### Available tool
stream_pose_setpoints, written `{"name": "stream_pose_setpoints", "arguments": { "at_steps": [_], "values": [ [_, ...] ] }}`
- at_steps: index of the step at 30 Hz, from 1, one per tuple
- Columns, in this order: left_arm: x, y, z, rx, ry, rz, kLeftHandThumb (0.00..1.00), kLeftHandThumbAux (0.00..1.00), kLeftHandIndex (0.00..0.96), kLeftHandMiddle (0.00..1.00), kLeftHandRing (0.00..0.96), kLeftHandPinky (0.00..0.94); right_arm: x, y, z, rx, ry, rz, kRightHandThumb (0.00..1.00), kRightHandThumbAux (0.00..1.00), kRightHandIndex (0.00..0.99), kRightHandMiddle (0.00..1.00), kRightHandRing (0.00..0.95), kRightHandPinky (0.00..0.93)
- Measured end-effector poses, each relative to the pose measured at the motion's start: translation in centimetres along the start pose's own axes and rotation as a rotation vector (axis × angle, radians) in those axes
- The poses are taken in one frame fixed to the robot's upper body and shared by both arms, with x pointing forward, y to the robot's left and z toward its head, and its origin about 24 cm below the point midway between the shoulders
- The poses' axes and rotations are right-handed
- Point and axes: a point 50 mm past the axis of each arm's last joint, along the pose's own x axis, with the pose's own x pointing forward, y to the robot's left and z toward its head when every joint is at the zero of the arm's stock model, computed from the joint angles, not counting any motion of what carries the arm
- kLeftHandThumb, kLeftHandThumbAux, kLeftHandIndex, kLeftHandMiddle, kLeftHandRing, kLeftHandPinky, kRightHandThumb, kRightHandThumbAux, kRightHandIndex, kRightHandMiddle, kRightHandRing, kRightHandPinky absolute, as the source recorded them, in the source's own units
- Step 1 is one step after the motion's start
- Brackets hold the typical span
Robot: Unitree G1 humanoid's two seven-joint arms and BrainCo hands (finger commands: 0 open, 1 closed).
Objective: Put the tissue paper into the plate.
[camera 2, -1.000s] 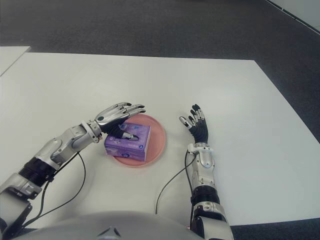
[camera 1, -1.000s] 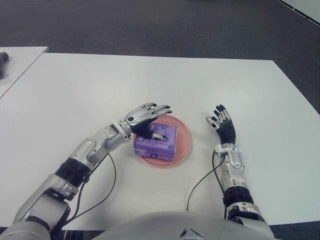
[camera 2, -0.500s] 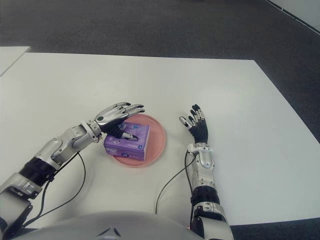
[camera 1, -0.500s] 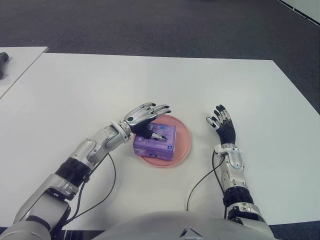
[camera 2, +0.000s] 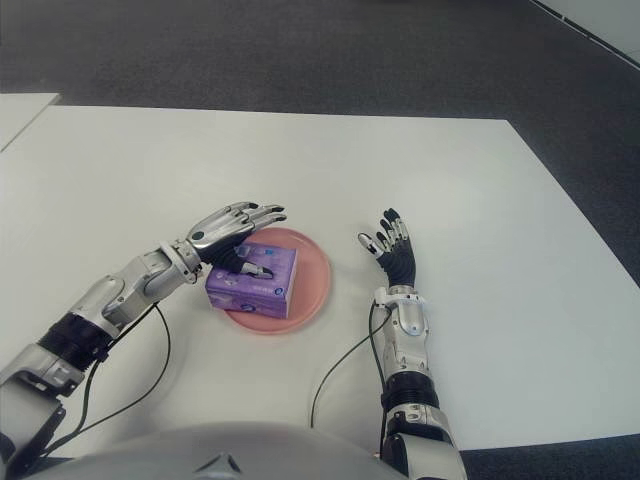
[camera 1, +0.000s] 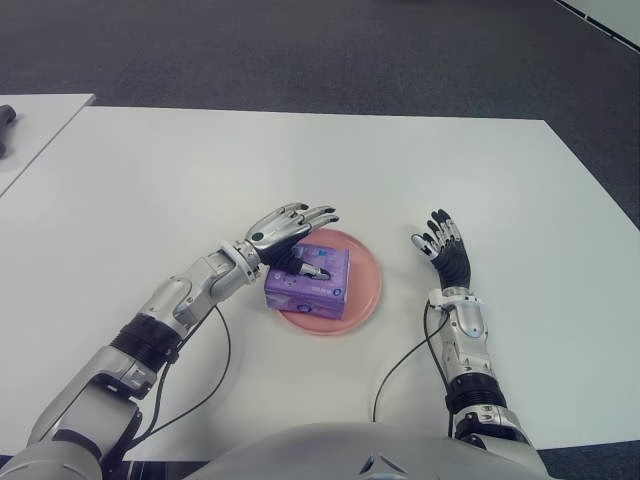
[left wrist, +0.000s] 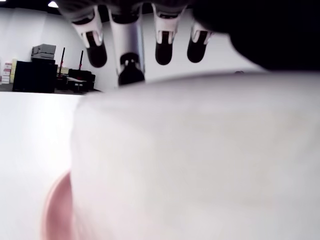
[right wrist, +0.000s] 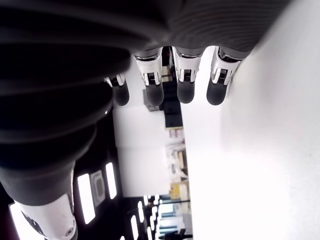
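Just left hand [camera 1: 290, 232] over tissue pack [camera 1: 308, 282]

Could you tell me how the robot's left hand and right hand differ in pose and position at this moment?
The left hand reaches over the purple tissue box on the pink plate, thumb touching the box's top; the right hand shows beside the plate, on its right, near nothing. The left hand's palm faces down; the right hand's faces sideways, toward the plate. Both have extended fingers.

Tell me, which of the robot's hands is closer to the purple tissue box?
The left hand. Its fingers are spread over the purple tissue box in the round pink plate, thumb against the box top. The right hand shows open beyond the plate's right side.
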Motion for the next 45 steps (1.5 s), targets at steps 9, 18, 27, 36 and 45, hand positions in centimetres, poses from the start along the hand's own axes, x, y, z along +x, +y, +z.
{"name": "stream_pose_setpoints", "arguments": {
  "at_steps": [9, 18, 27, 36, 45],
  "values": [
    [0.3, 2.5, -0.2, -0.198, 0.012, 0.243, 0.081, 0.296, 0.000, 0.000, 0.000, 0.000, 0.1, 0.0, 0.1, 0.000, -0.003, -0.001, 0.129, 0.741, 0.000, 0.011, 0.010, 0.050],
    [0.0, 6.9, 1.0, -0.477, -0.106, 0.523, 0.021, 0.334, 0.000, 0.000, 0.000, 0.000, 0.1, 0.1, 0.0, 0.000, 0.000, -0.001, 0.129, 0.741, 0.000, 0.011, 0.010, 0.050],
    [0.2, 7.2, 1.0, -0.534, -0.119, 0.545, 0.001, 0.391, 0.000, 0.000, 0.000, 0.000, 0.1, 0.1, -0.1, 0.001, 0.002, -0.003, 0.129, 0.741, 0.000, 0.011, 0.010, 0.050],
    [0.3, 7.9, 0.6, -0.573, -0.097, 0.649, 0.000, 0.391, 0.000, 0.000, 0.000, 0.000, 0.2, 0.2, -0.1, 0.003, 0.000, -0.002, 0.129, 0.741, 0.000, 0.011, 0.010, 0.050],
    [0.4, 8.5, 0.2, -0.602, -0.080, 0.715, 0.000, 0.423, 0.000, 0.000, 0.000, 0.000, 0.1, 0.3, -0.1, 0.006, -0.001, -0.002, 0.129, 0.741, 0.000, 0.011, 0.010, 0.050]
  ]
}}
